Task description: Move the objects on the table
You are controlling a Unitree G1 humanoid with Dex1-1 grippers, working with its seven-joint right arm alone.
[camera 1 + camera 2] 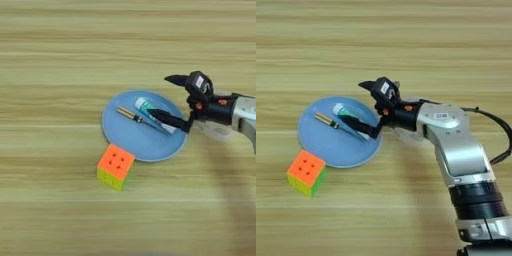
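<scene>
Now right gripper (pixel 167 97) spread wide over plate (pixel 120 132), forearm (pixel 456 145) bent.

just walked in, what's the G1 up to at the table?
The right gripper reaches in from the right with its jaws spread wide over the round blue plate. One black finger lies low across the white-green tube on the plate; the other points up past the plate's far rim. A thin gold-coloured pen also lies on the plate. The puzzle cube sits on the table at the plate's near-left edge.
</scene>
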